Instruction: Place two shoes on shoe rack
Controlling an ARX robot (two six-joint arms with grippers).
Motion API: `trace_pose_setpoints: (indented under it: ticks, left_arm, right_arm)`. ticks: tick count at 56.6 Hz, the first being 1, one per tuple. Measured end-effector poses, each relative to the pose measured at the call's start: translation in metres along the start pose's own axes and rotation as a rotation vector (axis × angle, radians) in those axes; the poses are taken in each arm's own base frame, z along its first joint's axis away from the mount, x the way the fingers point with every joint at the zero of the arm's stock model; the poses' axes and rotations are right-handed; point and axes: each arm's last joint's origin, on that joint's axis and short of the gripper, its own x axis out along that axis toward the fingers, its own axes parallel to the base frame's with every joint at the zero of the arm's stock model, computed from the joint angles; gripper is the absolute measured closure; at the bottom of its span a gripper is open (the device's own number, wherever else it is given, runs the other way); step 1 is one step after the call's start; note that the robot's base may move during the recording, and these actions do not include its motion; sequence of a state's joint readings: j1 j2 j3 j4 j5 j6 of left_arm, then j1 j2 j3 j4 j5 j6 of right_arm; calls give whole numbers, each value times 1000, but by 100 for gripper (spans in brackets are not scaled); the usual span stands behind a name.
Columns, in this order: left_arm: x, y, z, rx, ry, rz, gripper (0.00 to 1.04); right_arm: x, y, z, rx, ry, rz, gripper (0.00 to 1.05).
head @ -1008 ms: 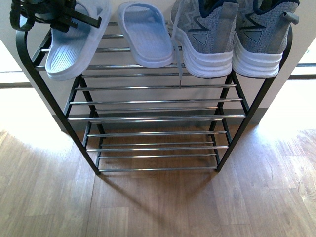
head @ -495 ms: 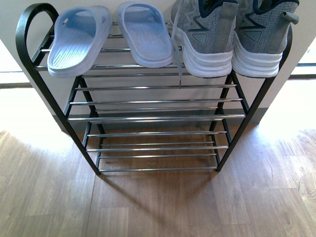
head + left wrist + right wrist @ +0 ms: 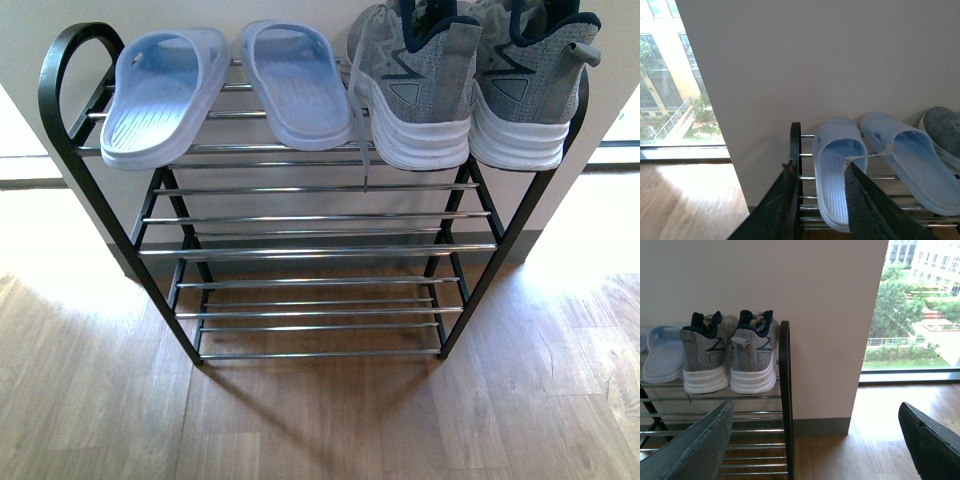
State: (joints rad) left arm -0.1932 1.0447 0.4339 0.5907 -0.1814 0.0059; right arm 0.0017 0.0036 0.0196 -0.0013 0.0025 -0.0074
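Standing against a pale wall (image 3: 300, 10), the shoe rack (image 3: 62, 120) carries all 4 shoes on its top tier, with every lower tier of chrome rods bare. The 2 pale blue slides (image 3: 160, 95) lie on the left half, heels toward the camera, the left one angled with its heel overhanging the front rod. The 2 grey sneakers (image 3: 420, 90) sit side by side on the right half, heels out, and a loose lace (image 3: 365, 150) hangs from the inner sneaker past the front rod. Wood-plank floor (image 3: 320, 420) spreads beneath, and neither arm shows in the front view.

From the left wrist camera, the left gripper (image 3: 820, 205) hangs apart from the slides, its 2 dark fingers (image 3: 867, 205) spread either side of the nearer slide's heel and gripping nothing; 1 finger crosses the rack's black end frame. This view also shows a window (image 3: 670, 75) beside the wall.

From the right wrist camera, the right gripper (image 3: 815, 440) is spread wide and empty, well clear of the sneakers, with the rack's right end loop between its fingers. A second window (image 3: 920, 305) with trees and buildings appears only here.
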Motion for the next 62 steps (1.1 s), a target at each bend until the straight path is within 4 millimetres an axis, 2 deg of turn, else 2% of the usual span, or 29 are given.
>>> trace_pose_setpoints:
  ticks: [8,19,29,30,36,62]
  left_arm:
    - [-18,10,-12,-5,-22,10,104]
    - [-37,19,-32,-6,-7,3,103]
    - [-50,24,-41,-7,-18,9,103]
    - [-55,29,-45,-7,-17,-14,103]
    - [-61,35,-51,-8,-14,13,103]
    - [-88,35,-71,-7,-27,8,103]
  right_arm:
    - [0,0,0,0,0,0,9]
    - [0,0,0,0,0,0,9]
    - [0,0,0,0,0,0,9]
    - [0,0,0,0,0,0,9]
    - [0,0,0,0,0,0,9]
    - [0,0,0,0,0,0,9]
